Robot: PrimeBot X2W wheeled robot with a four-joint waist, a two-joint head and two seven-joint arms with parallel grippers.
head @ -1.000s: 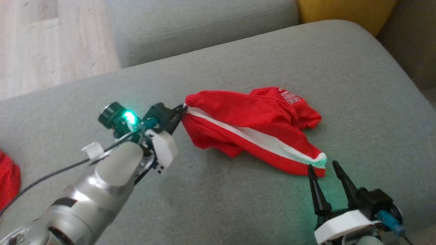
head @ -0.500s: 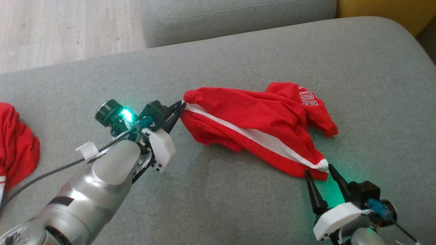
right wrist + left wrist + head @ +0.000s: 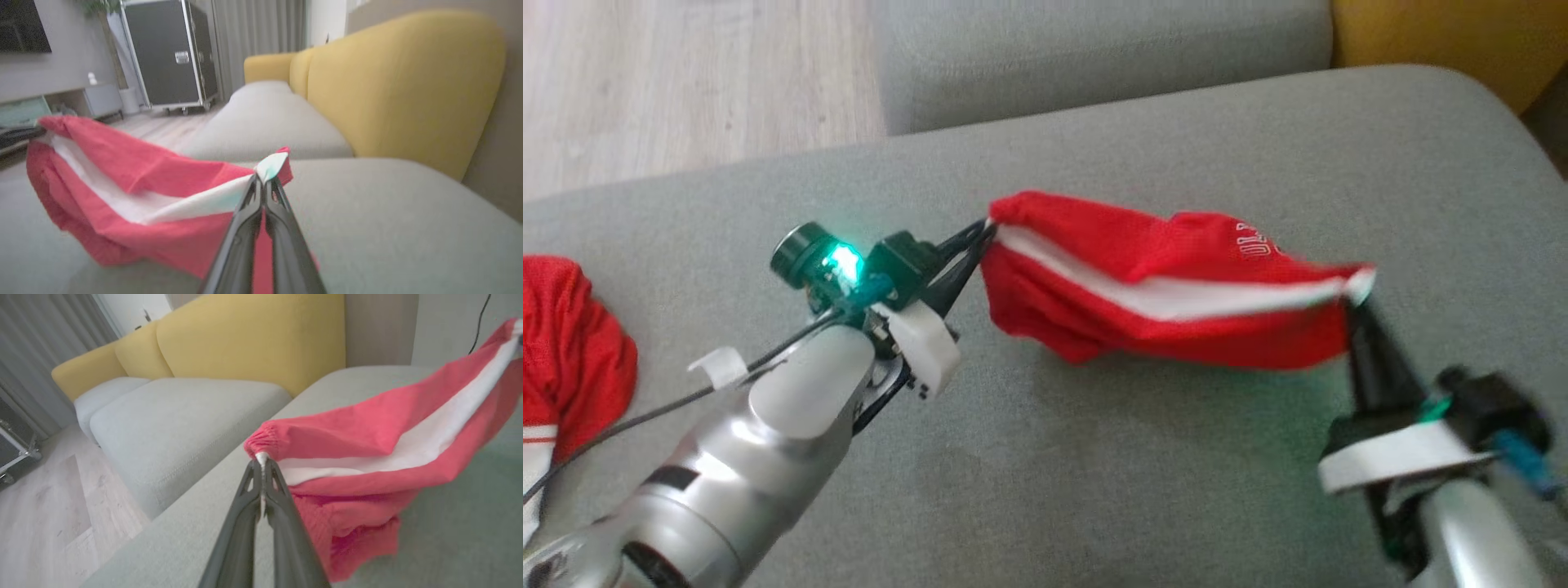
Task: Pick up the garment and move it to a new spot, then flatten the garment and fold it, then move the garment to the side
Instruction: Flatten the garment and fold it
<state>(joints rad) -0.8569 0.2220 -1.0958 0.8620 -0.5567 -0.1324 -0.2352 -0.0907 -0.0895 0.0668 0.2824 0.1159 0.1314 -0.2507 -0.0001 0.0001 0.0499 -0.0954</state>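
Red shorts (image 3: pixel 1176 302) with a white side stripe and white lettering hang stretched above a grey sofa seat (image 3: pixel 1094 474), pulled into a taut band between the robot's two hands. The left hand (image 3: pixel 987 233) is pinched tight on the gathered elastic end where the stripe begins. The right hand (image 3: pixel 1356 298), blurred in the head view, is clamped on the opposite corner, at the stripe's tip. The upper edge runs nearly straight from hand to hand. The lower folds sag towards the cushion, and whether they touch it cannot be told.

Nothing lies on the seat beneath or directly around the shorts. Bare grey fabric spreads in front of them, towards the robot, and behind them up to the seat's rounded far edge. A second red garment (image 3: pixel 572 343) sits at the seat's left end, well apart from the left hand. A dark cable (image 3: pixel 645 412) trails from the left arm towards it.

Beyond the far edge stands a neighbouring grey cushion (image 3: pixel 1094 49), with pale wooden floor (image 3: pixel 686 73) to its left and a yellow backrest (image 3: pixel 1445 33) at the right. A black wheeled flight case (image 3: pixel 171 53) stands across the room, before grey curtains (image 3: pixel 261 36).
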